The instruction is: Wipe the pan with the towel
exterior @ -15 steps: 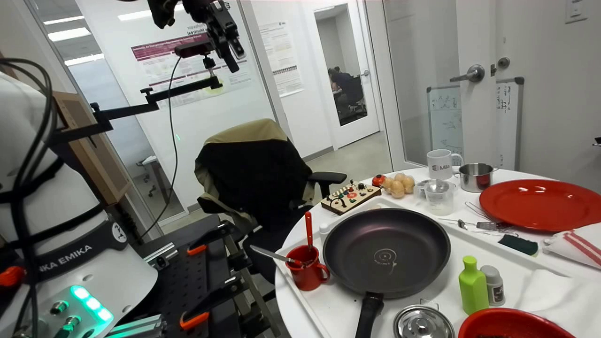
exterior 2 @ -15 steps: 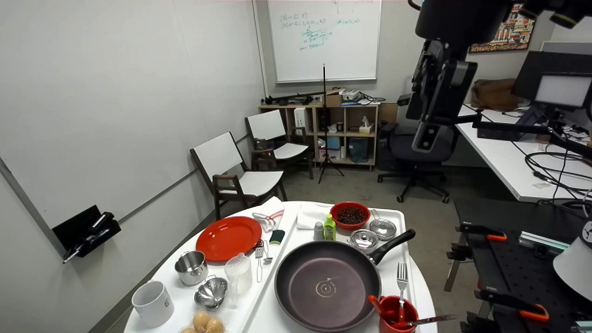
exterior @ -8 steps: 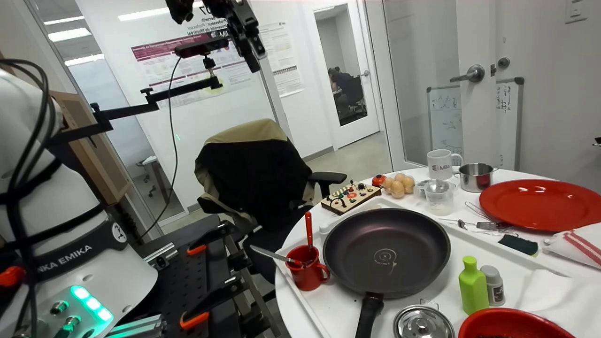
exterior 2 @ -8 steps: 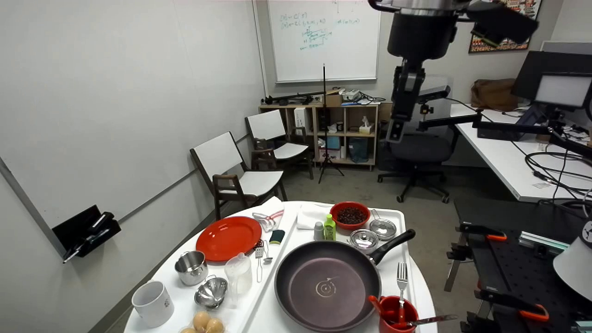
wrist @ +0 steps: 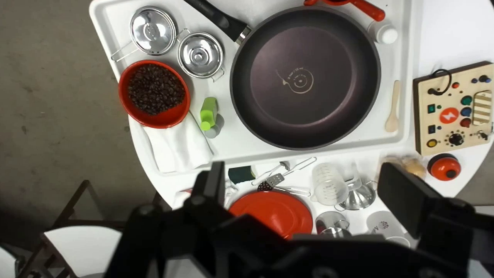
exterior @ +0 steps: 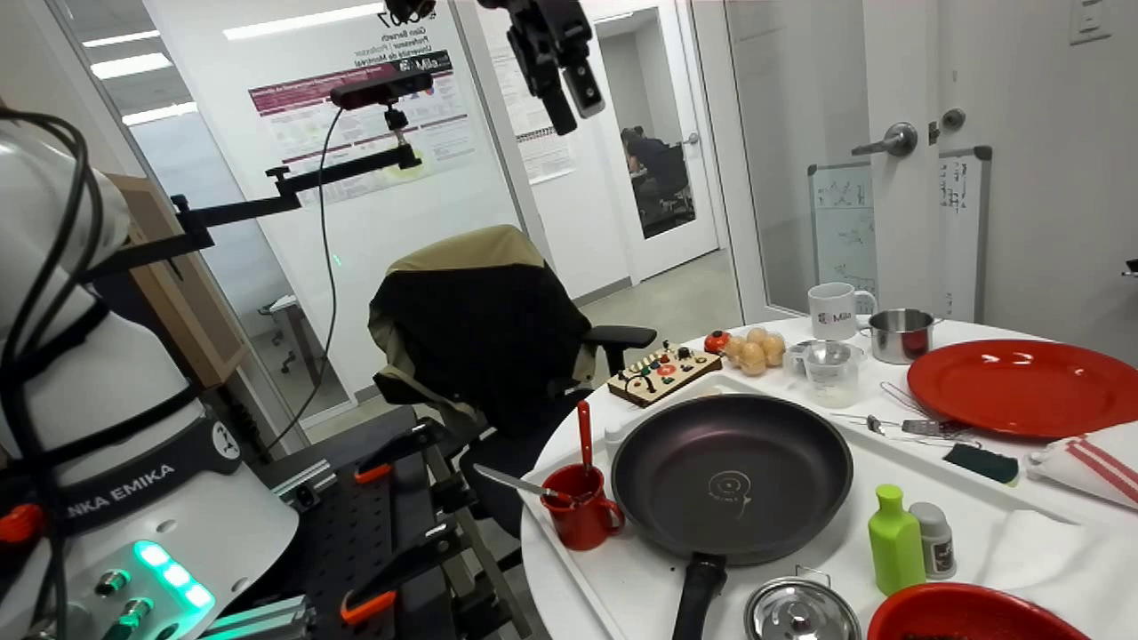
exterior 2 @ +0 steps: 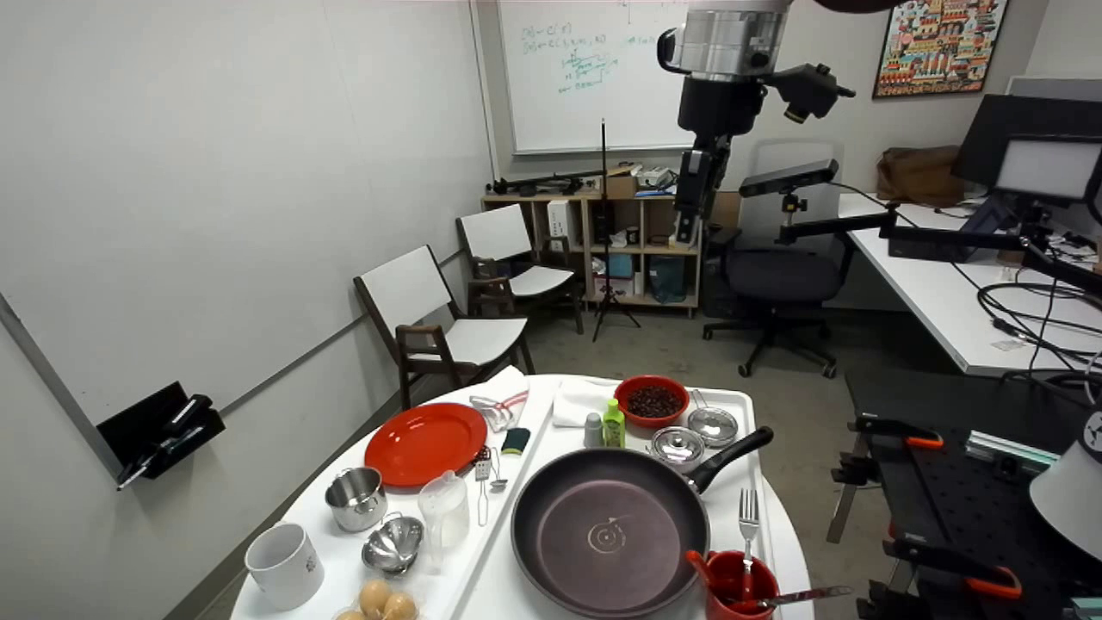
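At the wrist view's top, the pan handle is cropped; fingers stand apart.

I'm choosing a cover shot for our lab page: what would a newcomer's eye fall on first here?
Probably the big dark pan comes first, lying on the white tray. The red plate on the table outside the tray would likely come next, then the red bowl of dark beans near one end of the tray. The black claw, hanging open above table level, may also catch the eye.
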Action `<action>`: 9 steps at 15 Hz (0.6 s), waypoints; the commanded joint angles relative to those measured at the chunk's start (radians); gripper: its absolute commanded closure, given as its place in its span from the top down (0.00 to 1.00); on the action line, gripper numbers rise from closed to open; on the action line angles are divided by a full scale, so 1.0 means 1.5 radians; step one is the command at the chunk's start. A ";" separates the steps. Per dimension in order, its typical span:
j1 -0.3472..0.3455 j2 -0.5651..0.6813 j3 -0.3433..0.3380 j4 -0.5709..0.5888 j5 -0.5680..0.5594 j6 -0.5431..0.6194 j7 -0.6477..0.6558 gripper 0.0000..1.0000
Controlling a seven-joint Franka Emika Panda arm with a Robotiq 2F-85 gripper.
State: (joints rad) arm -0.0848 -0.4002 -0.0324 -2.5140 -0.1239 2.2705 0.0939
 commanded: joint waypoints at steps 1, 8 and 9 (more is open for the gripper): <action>-0.008 0.092 -0.065 0.086 0.047 0.006 -0.092 1.00; -0.036 0.300 -0.156 0.299 0.202 -0.038 -0.275 1.00; -0.047 0.331 -0.156 0.329 0.220 -0.046 -0.291 1.00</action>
State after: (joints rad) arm -0.1267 -0.0690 -0.2561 -2.1938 0.1079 2.2637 -0.2475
